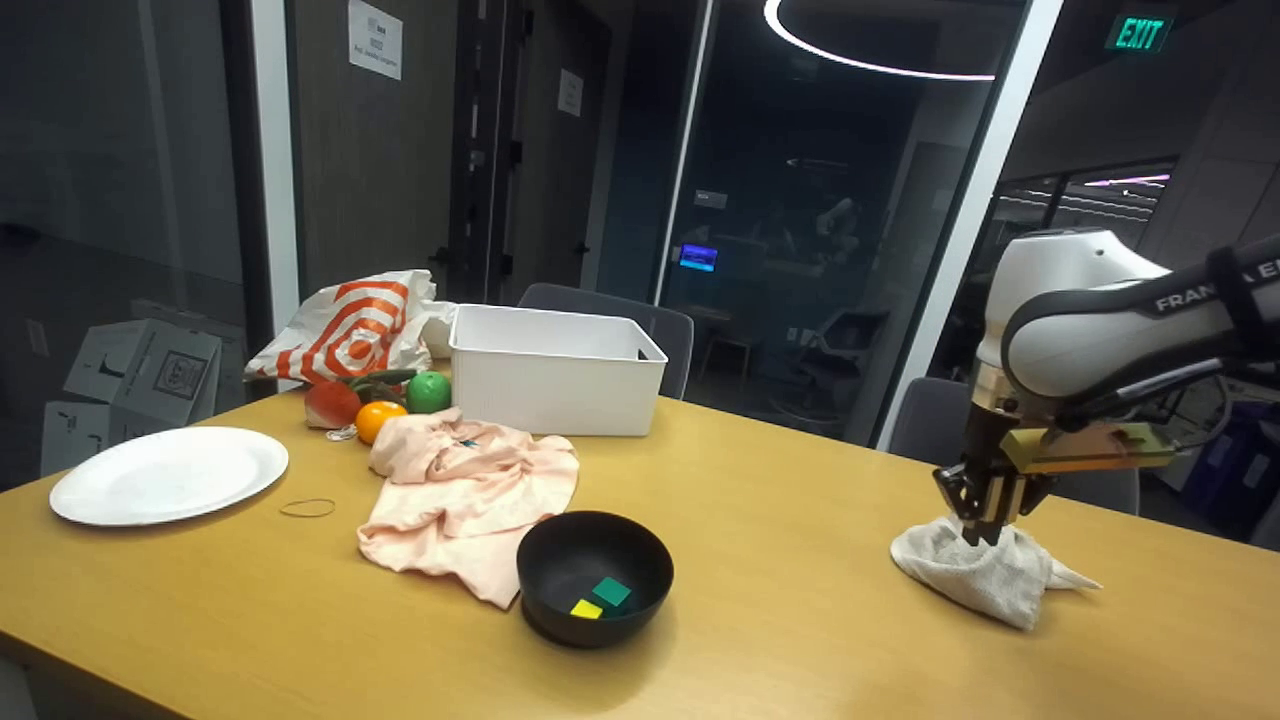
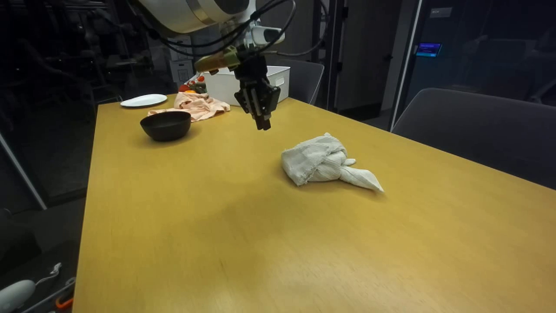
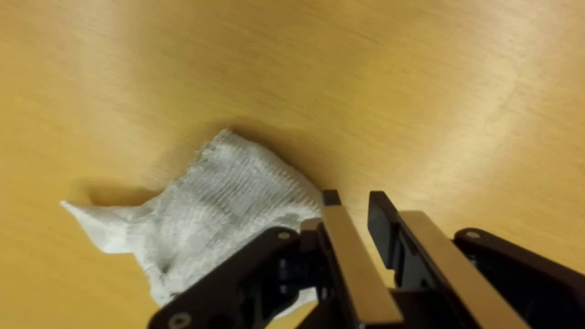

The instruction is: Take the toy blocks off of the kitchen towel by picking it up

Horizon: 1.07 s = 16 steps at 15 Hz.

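Fingers [image 3: 332, 198] parted and empty, just off the kitchen towel [image 2: 312, 161]

Gripper [image 3: 354, 199] partway spread: narrow gap, only table [image 2: 208, 243] showing through it, no hold on anything. In the wrist view one fingertip overlaps the towel's edge; in an exterior view the fingers hang above the table, apart from the fabric.

Towel off-white, bunched on the table, pointed ends poking out. No toy blocks visible on it; whether the folds hide any, can't tell.

Step in hand, my reading: approach, grasp not yet made. Next move would call for a sidestep over the towel, a wider spread, descent onto a raised fold, then pinch and lift.

Farther along the table, yellowish with wood grain: black bowl [image 1: 590, 545] with a green square [image 1: 611, 592] and a yellow square [image 1: 586, 609] inside, perhaps blocks already off the towel. Past it a peach cloth [image 1: 500, 490], white plastic bin [image 1: 550, 395], white plate [image 1: 170, 475], red-and-white shopping bag [image 1: 350, 335].

Room: dark glass wall [image 1: 830, 230], grey chair [image 2: 473, 139] at the table's edge, lit EXIT sign [image 1: 1139, 34].
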{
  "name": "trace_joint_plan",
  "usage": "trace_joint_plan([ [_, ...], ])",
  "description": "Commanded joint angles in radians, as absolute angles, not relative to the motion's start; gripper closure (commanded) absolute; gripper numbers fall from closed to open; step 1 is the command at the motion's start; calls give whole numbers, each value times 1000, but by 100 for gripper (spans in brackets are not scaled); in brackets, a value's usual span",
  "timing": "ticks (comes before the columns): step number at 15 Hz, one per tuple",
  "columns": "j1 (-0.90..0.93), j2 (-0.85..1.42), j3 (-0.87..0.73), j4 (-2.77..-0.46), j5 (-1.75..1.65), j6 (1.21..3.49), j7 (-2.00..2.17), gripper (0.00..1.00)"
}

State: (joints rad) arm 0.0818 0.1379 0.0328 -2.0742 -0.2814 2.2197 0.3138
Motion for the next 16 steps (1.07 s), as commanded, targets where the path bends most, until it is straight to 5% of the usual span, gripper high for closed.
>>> trace_joint_plan([
  [1,63,211,49,-2043,-89,2185,149,46],
  [7,94,273,10,-2050,-201,2274,231,0],
  [16,99,355,-77,-1994,-197,2412,597,0],
])
